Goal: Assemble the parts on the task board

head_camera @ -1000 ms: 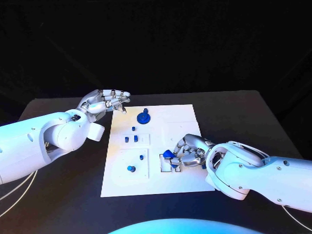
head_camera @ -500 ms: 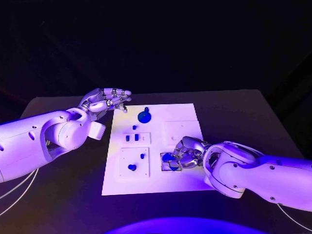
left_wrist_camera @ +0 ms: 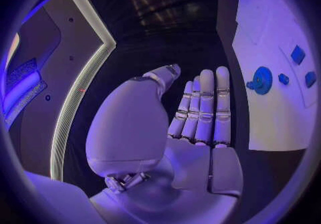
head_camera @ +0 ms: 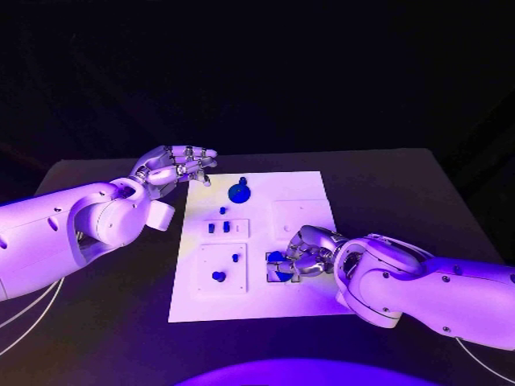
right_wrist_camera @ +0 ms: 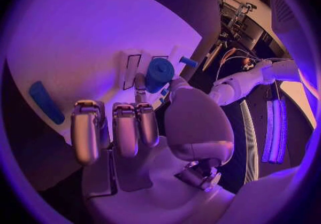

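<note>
The white task board (head_camera: 304,211) lies in the middle of the black table. My right hand (head_camera: 310,252) is low over the board's near right part and pinches a blue round part (head_camera: 278,259) between thumb and finger, right at a dark slot. In the right wrist view that blue round part (right_wrist_camera: 159,73) sits at the fingertips (right_wrist_camera: 139,82) beside the slot's outline. My left hand (head_camera: 176,167) hovers at the board's far left corner, holding nothing; the left wrist view shows its fingers (left_wrist_camera: 204,106) stretched out. A large blue disc (head_camera: 241,193) lies at the board's far end.
Small blue parts stand on the board's left half: a peg (head_camera: 223,211), a pair (head_camera: 217,228) in a raised plate, another peg (head_camera: 234,258) and a rounded piece (head_camera: 218,276). A blue oblong piece (right_wrist_camera: 45,102) lies on the board near my right hand.
My right hand has sunk a little toward the board with the blue round part still in its grip. The left hand has stayed where it was.
</note>
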`<action>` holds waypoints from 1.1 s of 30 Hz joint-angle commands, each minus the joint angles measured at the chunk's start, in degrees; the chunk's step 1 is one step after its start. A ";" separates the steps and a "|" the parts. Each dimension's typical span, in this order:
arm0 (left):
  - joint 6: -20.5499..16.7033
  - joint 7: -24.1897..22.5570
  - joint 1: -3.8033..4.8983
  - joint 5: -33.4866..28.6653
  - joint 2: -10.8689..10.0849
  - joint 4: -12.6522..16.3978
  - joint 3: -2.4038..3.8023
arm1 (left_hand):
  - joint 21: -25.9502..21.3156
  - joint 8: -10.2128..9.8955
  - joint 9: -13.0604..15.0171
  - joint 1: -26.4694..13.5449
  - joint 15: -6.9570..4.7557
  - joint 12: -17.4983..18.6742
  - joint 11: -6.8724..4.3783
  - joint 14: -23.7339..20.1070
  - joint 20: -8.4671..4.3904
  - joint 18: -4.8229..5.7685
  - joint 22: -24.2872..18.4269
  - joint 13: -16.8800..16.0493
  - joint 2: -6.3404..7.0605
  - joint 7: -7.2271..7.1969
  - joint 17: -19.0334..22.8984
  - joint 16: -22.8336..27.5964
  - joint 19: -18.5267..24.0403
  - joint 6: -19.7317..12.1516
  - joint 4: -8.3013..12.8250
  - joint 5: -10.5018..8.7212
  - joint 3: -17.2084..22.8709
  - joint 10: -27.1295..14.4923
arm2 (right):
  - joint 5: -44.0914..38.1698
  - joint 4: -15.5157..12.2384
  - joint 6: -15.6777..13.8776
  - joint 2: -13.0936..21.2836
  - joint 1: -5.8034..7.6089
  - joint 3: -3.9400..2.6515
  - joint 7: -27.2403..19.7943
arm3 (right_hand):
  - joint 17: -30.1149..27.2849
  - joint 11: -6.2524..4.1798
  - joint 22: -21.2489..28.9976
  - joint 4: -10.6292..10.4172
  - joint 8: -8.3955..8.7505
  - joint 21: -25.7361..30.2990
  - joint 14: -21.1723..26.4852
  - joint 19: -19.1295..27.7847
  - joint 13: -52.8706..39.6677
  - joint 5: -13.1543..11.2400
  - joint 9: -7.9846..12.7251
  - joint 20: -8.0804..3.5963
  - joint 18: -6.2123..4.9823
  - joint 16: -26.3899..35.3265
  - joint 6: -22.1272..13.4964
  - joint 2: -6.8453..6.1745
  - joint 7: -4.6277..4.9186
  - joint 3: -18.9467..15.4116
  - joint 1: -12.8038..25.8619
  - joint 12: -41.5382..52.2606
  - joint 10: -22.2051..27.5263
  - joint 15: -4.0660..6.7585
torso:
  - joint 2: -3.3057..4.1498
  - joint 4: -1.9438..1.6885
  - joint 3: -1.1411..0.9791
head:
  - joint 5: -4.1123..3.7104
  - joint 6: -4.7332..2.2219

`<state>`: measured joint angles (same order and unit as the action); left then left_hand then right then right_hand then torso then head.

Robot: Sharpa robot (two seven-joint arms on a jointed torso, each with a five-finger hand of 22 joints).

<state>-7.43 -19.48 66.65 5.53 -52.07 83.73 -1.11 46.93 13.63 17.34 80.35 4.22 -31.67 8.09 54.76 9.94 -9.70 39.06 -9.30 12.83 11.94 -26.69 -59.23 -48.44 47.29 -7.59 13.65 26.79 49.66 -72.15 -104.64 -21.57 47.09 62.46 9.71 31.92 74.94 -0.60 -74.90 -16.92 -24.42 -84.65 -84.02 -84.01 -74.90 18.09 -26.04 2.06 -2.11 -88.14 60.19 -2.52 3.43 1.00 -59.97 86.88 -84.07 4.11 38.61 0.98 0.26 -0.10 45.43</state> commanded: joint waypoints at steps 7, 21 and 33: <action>0.70 -0.44 0.02 0.22 0.04 0.16 0.04 | -0.39 -0.27 0.01 -0.30 0.13 -0.15 0.15 -0.12 0.09 -0.77 -0.09 0.09 -0.37 -0.16 -0.05 0.27 -0.12 -0.44 -0.31 -0.20 -0.28 -0.46 | -1.73 -0.10 1.74 0.06 -0.17 0.06 0.42 | 9.84 -0.43 -13.74 -0.08 -1.17 0.26 -4.95 -4.81 -12.39 -6.44 -0.51 -0.53 1.09 -0.13 -0.72 -1.24 -0.24 -5.76 6.60 -0.43 -4.19 0.50 | -0.06 0.09 -0.01 | 0.03 0.05; 0.71 -0.39 0.02 0.22 0.01 0.11 0.04 | -0.39 -0.27 0.01 -0.30 0.13 -0.15 0.15 -0.12 0.09 -0.77 -0.09 0.09 -0.37 -0.16 -0.05 0.27 -0.12 -0.44 -0.31 -0.20 -0.28 -0.46 | -2.93 -1.90 1.42 1.91 -0.20 0.05 -0.87 | 9.59 -0.38 -13.68 0.01 -1.49 0.50 -4.90 -4.75 -12.27 -7.99 -0.69 -0.48 1.04 -0.01 -1.08 -2.28 -0.19 -6.53 5.06 -0.70 -4.09 0.46 | -0.04 0.06 -0.02 | 0.06 0.10; 0.74 -0.30 0.02 0.22 -0.07 0.05 0.04 | -0.49 -0.27 0.02 -0.28 0.15 -0.16 0.16 -0.18 0.10 -0.77 -0.16 0.09 -0.40 -0.14 -0.05 0.32 -0.13 -0.47 -0.38 -0.20 -0.32 -0.52 | -1.02 -5.14 2.65 5.12 -0.15 0.05 -4.92 | 10.18 -0.53 -13.86 0.41 -1.90 -0.25 -5.03 -4.91 -12.77 -6.85 -0.72 -0.58 1.17 -0.19 -1.31 -0.40 -0.34 -5.44 -5.22 -0.16 -4.41 0.58 | -0.06 0.08 -0.01 | 0.22 0.23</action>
<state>-7.43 -19.45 66.65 5.64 -52.18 83.68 -1.11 46.64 13.63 17.34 80.36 4.21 -31.67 8.30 54.76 9.94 -9.70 38.95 -9.25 12.83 11.75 -26.68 -59.23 -48.44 47.10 -7.75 13.65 26.63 49.45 -73.86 -109.44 -20.37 52.10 62.35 9.75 29.97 74.92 -0.60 -74.93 -16.36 -26.17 -84.65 -83.90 -83.99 -74.94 11.12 -26.77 2.04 -2.12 -88.14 59.38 -2.93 3.03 -4.71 -64.85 86.41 -84.06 4.23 38.56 1.06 0.25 0.10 45.60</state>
